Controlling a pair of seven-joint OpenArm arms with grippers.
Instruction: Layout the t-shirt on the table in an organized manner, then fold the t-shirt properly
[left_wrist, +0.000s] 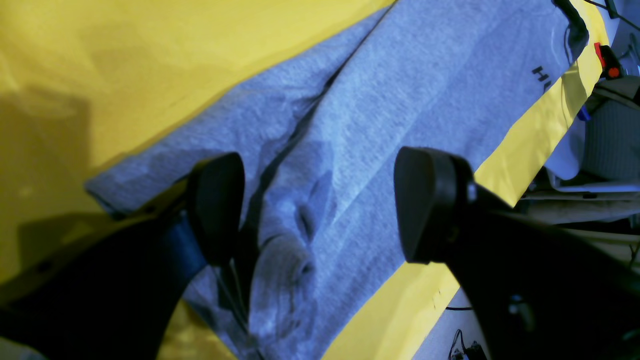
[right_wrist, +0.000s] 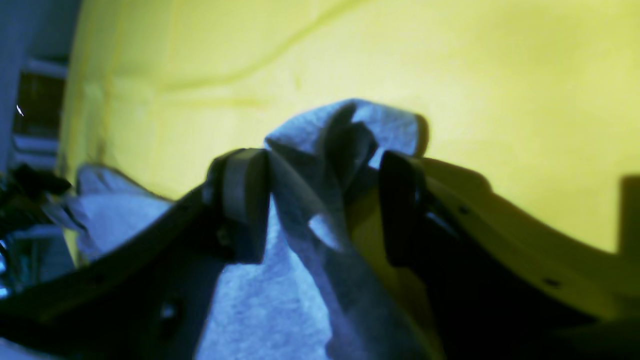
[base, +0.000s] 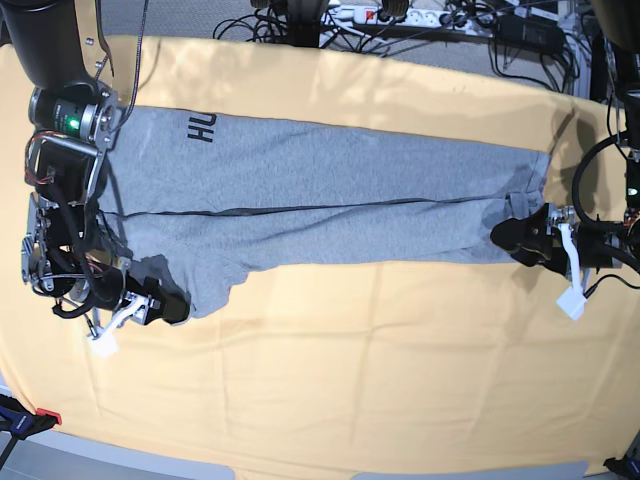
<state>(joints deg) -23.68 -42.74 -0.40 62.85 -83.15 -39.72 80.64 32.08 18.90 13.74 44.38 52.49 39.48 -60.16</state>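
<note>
The t-shirt (base: 320, 195) is laid lengthwise across the yellow-orange tabletop (base: 350, 380), folded into a long grey band with black lettering (base: 202, 127) visible near one end. The right gripper (right_wrist: 325, 200) is placed at the near corner of that end, and a bunched fold of grey fabric is seen between its jaws, which are closing on it. The left gripper (left_wrist: 320, 205) is positioned over the opposite end of the band, its jaws held wide apart above wrinkled cloth, with nothing clamped between them.
</note>
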